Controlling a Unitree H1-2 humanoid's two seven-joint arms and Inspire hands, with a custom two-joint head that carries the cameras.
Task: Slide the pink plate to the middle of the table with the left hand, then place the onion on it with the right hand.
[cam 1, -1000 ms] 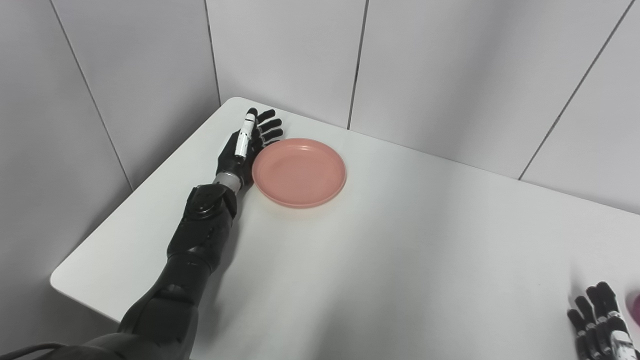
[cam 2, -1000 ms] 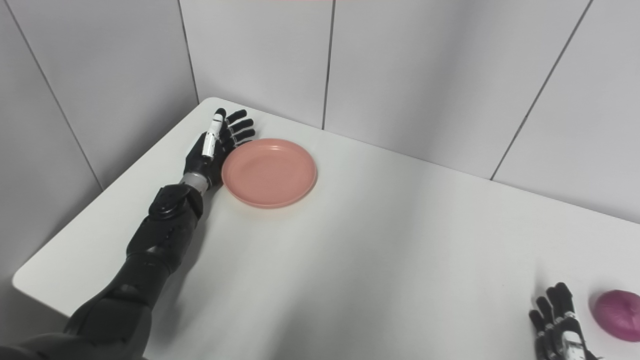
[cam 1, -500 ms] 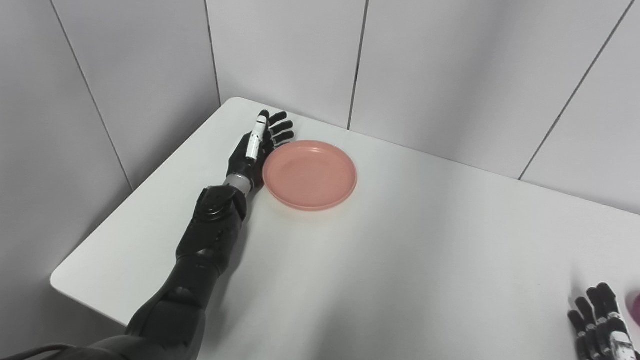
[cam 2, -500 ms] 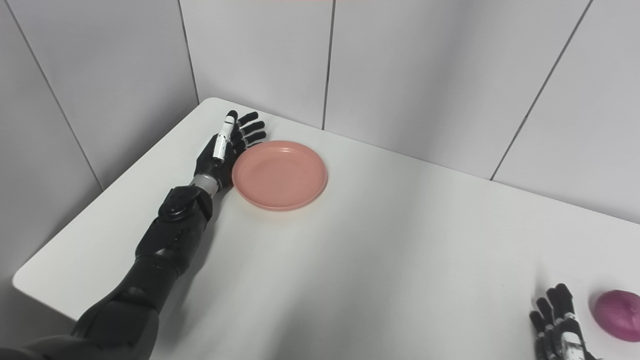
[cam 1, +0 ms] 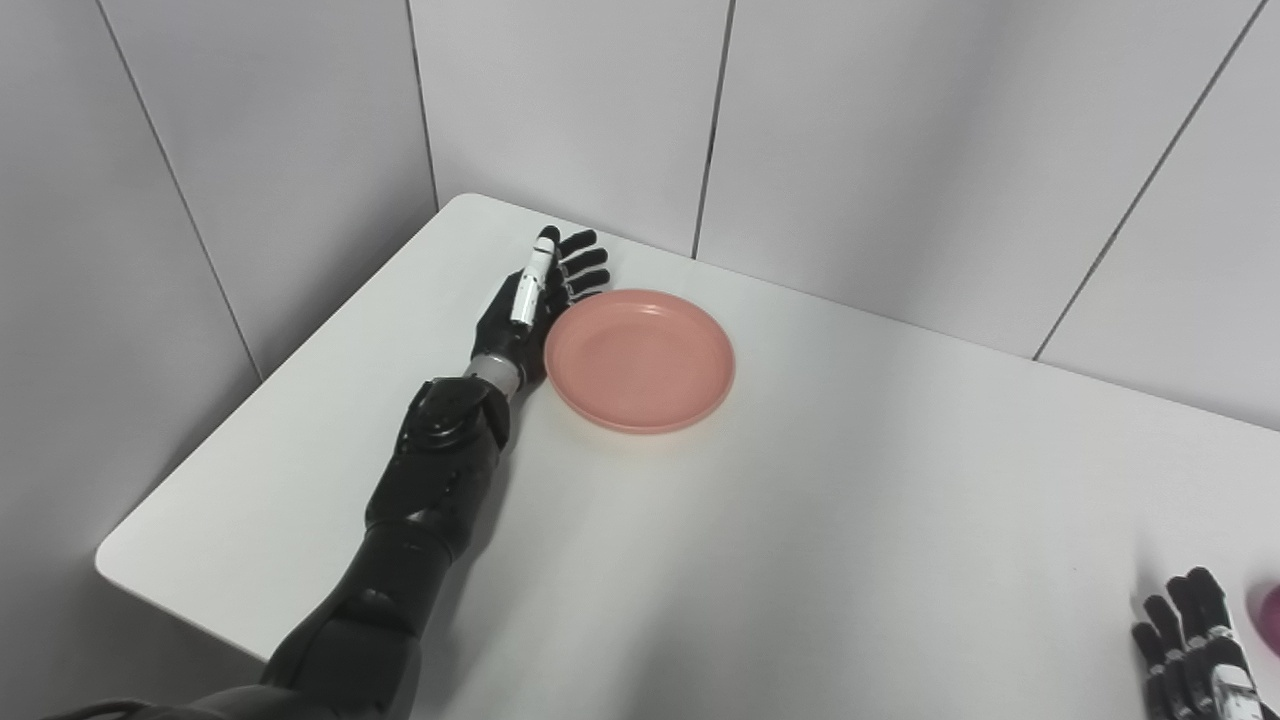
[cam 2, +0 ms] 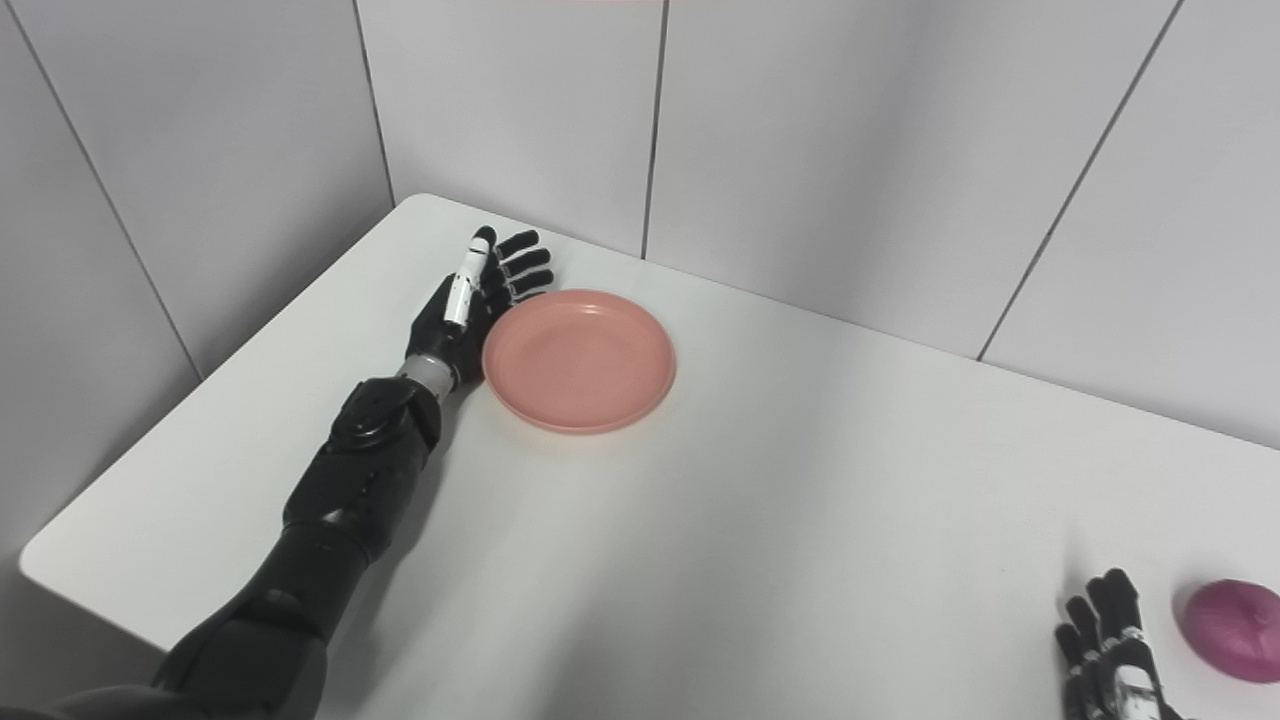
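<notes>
While the left hand (cam 2: 465,310) is pressing edge-on against the left rim of the pink plate (cam 2: 579,360) at the table's (cam 2: 760,520) far left, fingers straight and holding nothing, the right hand (cam 2: 1110,650) is lying open beside the purple onion (cam 2: 1230,617), near right.

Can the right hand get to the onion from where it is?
Probably yes: the right hand sits open just beside the onion on the table, with nothing between them.

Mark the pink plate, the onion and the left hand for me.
pink plate (cam 2: 580,358): right eye view, bare centre.
onion (cam 2: 1231,616): right eye view, purple top.
left hand (cam 2: 468,310): right eye view, palm, beside plate rim.
</notes>
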